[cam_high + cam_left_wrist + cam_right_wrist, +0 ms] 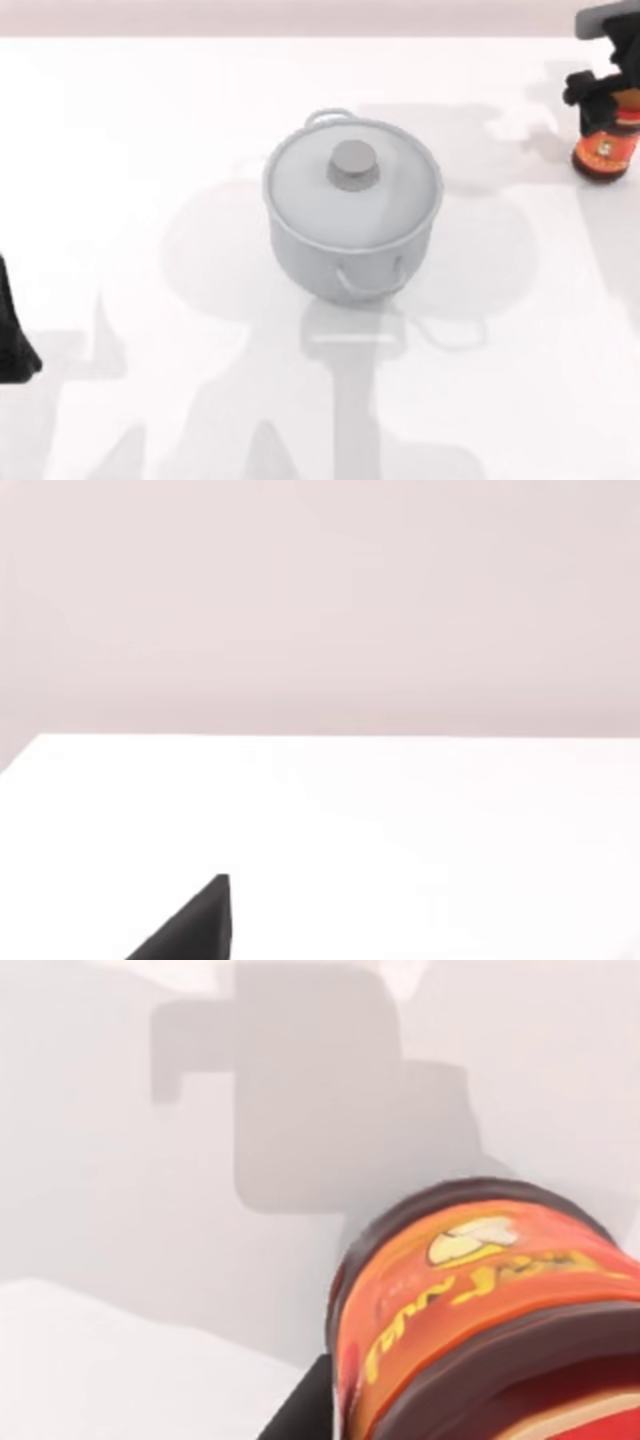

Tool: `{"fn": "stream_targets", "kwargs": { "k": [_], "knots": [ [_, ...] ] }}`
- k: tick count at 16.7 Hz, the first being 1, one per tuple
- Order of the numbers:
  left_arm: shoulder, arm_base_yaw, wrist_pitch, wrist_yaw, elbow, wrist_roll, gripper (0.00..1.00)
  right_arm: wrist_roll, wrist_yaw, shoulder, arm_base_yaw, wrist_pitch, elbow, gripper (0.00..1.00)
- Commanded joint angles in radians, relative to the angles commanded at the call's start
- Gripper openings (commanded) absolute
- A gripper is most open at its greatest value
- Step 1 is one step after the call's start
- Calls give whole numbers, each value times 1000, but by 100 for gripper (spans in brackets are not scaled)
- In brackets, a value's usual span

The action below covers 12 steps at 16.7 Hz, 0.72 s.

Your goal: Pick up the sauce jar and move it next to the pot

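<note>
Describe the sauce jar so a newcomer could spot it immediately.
Start at the large light-grey metal pot mid-table, then look to the table's far right edge. There the right gripper holds a small dark-brown jar; its orange-red label is the only bright colour.

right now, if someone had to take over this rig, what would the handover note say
Right tool: at the far right edge of the table, shut on the sauce jar. The right wrist view shows the jar filling the near frame, with shadow on the table beyond it.
Left tool: parked at the left edge, nothing near it.
The pot: mid-table, lid on, well apart from the jar.
Done: the jar is grasped.
Left: carry it leftward to the pot, set it down beside the pot, release.
</note>
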Motion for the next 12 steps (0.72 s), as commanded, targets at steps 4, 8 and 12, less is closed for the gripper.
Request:
{"fn": "stream_targets", "kwargs": {
  "k": [4,8,12],
  "knots": [
    [0,0,0,0,0,0,100,0,0,0,0,0,0,0],
    [0,0,0,0,0,0,100,0,0,0,0,0,0,0],
    [0,0,0,0,0,0,100,0,-1,-17,-1,-3,-15,0]
  ]
}}
